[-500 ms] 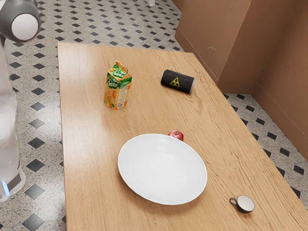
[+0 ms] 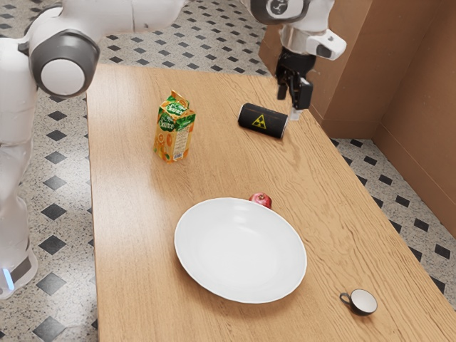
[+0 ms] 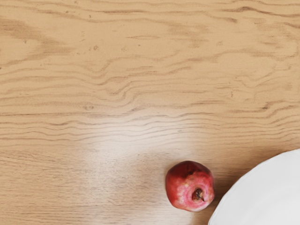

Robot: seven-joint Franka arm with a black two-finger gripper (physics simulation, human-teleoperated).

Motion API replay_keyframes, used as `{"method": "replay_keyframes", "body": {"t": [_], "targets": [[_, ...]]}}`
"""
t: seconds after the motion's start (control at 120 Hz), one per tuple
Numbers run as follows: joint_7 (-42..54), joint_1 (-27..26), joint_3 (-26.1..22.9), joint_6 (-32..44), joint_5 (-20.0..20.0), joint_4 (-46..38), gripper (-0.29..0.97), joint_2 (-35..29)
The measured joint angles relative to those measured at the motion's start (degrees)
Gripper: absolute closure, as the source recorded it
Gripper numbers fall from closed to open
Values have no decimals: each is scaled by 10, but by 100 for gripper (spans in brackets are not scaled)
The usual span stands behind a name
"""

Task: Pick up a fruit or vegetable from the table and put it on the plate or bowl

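Exterior view: your wooden table (image 2: 342,206), a white plate (image 2: 240,249) at its middle.
You see the gripper (image 2: 293,100) hanging open and empty near the black can (image 2: 262,120); the pomegranate (image 2: 261,200) lies on the wood just beside the plate's far rim.

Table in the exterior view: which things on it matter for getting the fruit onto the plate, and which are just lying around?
For the job: pomegranate, white plate, open gripper.
Just lying about: orange juice carton, black can with a yellow hazard sign, small cup.
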Motion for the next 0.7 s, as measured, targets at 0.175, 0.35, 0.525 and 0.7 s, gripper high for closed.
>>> {"method": "replay_keyframes", "body": {"t": [0.175,0.35,0.525,0.7], "targets": [[-81,147,-189,35,5,-60,2,-8],[-187,-59,-3,32,-22,-66,2,-2],[-322,-67,6,4,-68,-65,2,15],[-422,84,-84,-2,-76,-165,2,-72]]}}
